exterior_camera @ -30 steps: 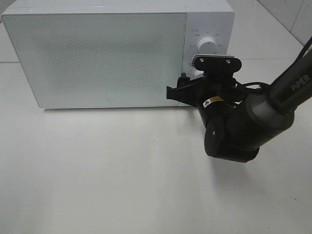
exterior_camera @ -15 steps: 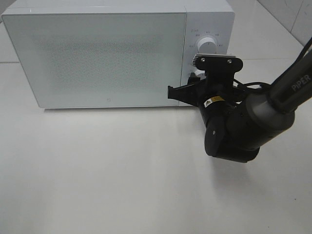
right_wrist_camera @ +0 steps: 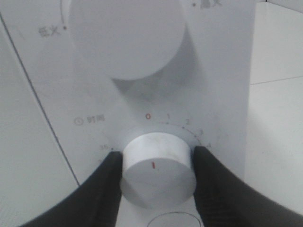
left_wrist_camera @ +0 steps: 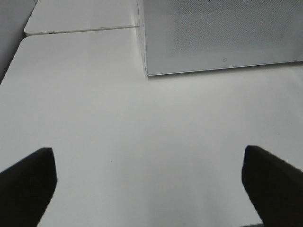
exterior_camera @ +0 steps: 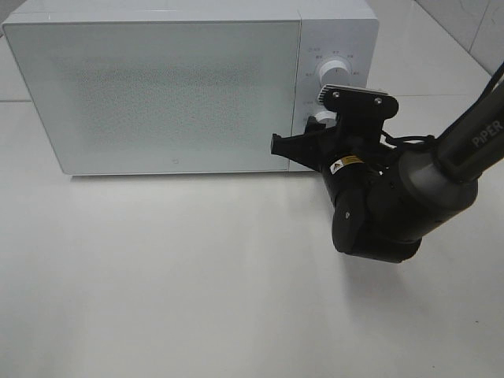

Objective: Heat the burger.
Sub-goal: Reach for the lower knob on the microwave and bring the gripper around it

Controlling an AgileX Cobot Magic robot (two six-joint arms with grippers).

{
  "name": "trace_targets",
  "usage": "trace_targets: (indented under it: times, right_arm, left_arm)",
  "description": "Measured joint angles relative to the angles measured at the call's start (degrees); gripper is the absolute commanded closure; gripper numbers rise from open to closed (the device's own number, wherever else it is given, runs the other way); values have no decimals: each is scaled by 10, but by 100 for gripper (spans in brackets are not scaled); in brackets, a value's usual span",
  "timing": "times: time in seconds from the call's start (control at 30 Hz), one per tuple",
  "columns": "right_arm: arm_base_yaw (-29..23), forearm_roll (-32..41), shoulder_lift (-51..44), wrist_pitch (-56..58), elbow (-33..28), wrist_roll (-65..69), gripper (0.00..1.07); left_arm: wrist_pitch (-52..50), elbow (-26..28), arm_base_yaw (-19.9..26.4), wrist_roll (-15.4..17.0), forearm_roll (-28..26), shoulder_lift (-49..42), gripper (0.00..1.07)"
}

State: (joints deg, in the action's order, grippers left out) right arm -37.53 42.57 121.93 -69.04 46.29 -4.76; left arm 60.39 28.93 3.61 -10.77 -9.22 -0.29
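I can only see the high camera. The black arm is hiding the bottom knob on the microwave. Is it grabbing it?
Observer: Yes. The right wrist view shows the right gripper with one finger pressed against each side of the timer knob.
Operator: Did it turn the knob yet?
Observer: Not yet. The knob's red mark points up toward the 0.
Operator: Where's the other arm? I can't see it at all!
Observer: The left gripper is open and holds nothing. It hangs over the white table, facing a corner of the microwave.
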Motion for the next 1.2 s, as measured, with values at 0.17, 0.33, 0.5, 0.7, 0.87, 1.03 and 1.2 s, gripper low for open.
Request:
trace_targets:
  times: [0.17, 0.33, 0.5, 0.7, 0.87, 1.03, 1.2]
  right_arm:
    - [1, -11, 0, -2, -3, 179, 107]
    - [3, -25, 0, -5, -6, 466, 107]
    - [3, -23, 0, -10, -7, 734, 107]
    - [2, -14, 0, -13, -7, 881, 107]
    - [2, -11, 0, -13, -7, 896, 107]
    - [2, -10, 0, -13, -7, 900, 107]
    - [1, -9, 0, -13, -6, 900, 107]
  left_arm:
    - [0, 0, 0, -1, 0, 0, 7]
    - [0, 0, 0, -1, 0, 0, 7]
    - [0, 0, 0, -1, 0, 0, 7]
    - [0, 0, 0, -1, 0, 0, 7]
    - [0, 0, 0, -2, 0, 0, 7]
    - [0, 0, 0, -2, 0, 0, 7]
    - [0, 0, 0, -2, 0, 0, 7]
